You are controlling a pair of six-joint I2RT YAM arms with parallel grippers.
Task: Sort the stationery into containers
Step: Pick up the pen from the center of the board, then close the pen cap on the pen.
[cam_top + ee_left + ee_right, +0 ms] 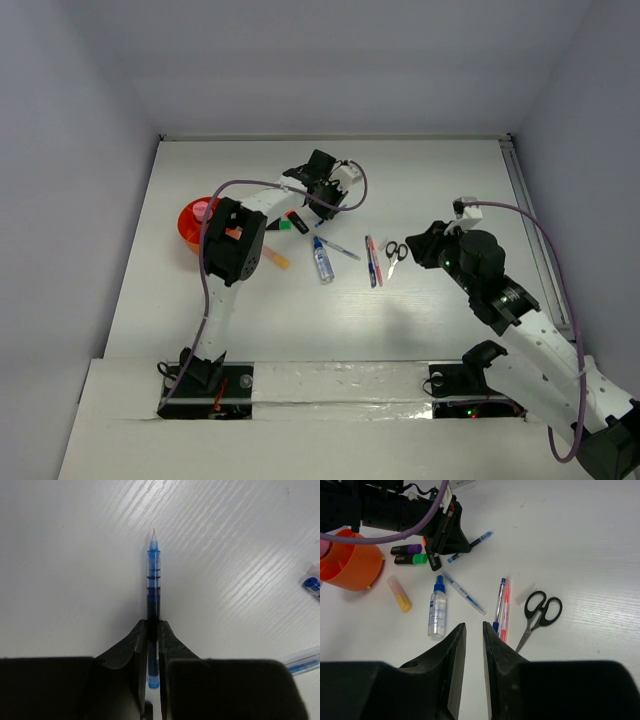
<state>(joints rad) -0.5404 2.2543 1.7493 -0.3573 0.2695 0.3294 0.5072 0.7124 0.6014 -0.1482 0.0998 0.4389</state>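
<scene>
Left claw [153,628] clenched on blue pen [153,580]. Pen's long axis in line with claw, tip pointing away from orange holder [350,567]. Right claw [474,630] slightly parted, empty.

Nothing legible, folks. Fine print ran along the clear pen [464,593], too small to read; the white tag [462,484] above it was blurred.

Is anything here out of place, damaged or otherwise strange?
The blue pen clamped in the left gripper has no cap: its fine tip is bare. A small clear piece, perhaps a cap, lies beside the scissors. Nothing looks spilled.
</scene>
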